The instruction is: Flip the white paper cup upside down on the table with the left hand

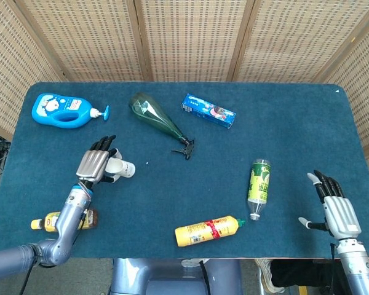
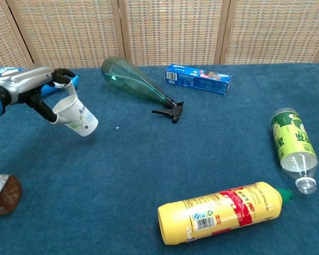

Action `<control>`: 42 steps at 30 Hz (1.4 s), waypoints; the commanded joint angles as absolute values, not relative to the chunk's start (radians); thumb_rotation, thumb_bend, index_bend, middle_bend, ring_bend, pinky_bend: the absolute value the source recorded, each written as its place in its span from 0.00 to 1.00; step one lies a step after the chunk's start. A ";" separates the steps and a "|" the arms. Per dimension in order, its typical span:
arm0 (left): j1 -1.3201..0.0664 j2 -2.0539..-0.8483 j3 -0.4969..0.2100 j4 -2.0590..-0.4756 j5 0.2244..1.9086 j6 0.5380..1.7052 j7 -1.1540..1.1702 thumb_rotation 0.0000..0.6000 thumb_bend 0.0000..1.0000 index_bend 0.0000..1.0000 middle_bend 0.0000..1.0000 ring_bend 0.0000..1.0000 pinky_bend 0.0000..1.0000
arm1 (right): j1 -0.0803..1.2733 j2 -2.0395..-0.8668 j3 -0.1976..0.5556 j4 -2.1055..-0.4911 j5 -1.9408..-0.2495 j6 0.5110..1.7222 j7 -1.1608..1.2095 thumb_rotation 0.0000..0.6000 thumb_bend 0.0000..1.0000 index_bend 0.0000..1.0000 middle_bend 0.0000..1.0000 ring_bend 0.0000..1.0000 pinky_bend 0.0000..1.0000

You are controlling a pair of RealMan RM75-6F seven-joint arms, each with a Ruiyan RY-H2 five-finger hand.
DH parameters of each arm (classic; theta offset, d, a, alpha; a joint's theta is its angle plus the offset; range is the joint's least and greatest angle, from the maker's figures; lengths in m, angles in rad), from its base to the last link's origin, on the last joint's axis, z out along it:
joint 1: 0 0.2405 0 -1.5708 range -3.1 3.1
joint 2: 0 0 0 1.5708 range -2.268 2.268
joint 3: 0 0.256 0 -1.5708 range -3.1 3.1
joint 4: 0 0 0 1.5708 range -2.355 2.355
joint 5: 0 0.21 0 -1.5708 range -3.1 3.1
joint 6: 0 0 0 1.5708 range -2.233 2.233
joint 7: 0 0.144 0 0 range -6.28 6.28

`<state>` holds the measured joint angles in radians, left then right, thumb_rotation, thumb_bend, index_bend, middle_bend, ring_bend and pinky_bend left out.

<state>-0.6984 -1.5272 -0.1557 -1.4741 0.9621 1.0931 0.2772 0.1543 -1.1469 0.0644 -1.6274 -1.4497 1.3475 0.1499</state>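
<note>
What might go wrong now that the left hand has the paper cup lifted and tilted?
The left hand holds the white paper cup only at its rim, so the cup may slip or crush as it turns. Released while this tilted, it could land on its side and roll toward the green spray bottle.

Left robot hand (image 2: 40, 90) clasped, raised
</note>
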 commanded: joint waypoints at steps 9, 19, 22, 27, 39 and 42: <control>-0.614 -1.576 -0.152 -1.286 1.172 0.999 -0.201 1.00 0.23 0.45 0.07 0.05 0.12 | 0.155 -1.154 0.062 -1.632 -1.444 1.341 0.122 1.00 0.09 0.00 0.00 0.00 0.00; -0.594 -1.620 -0.125 -1.166 1.235 0.972 -0.288 1.00 0.23 0.45 0.07 0.05 0.12 | 0.154 -1.155 0.059 -1.638 -1.439 1.336 0.106 1.00 0.09 0.00 0.00 0.00 0.00; -0.591 -1.620 -0.123 -1.157 1.244 0.971 -0.285 1.00 0.23 0.45 0.07 0.05 0.12 | 0.154 -1.155 0.059 -1.639 -1.439 1.336 0.107 1.00 0.09 0.00 0.00 0.00 0.00; -0.583 -1.605 -0.118 -1.155 1.242 0.956 -0.257 1.00 0.23 0.44 0.07 0.04 0.12 | 0.153 -1.154 0.058 -1.641 -1.440 1.337 0.105 1.00 0.09 0.00 0.00 0.00 0.00; -0.577 -1.515 -0.143 -1.246 1.217 0.941 -0.183 0.97 0.20 0.27 0.00 0.00 0.07 | 0.150 -1.149 0.059 -1.647 -1.443 1.344 0.109 1.00 0.09 0.00 0.00 0.00 0.00; -0.593 -1.470 -0.152 -1.304 1.210 0.931 -0.115 0.88 0.19 0.19 0.00 0.00 0.05 | 0.149 -1.148 0.060 -1.647 -1.443 1.346 0.112 1.00 0.09 0.00 0.00 0.00 0.00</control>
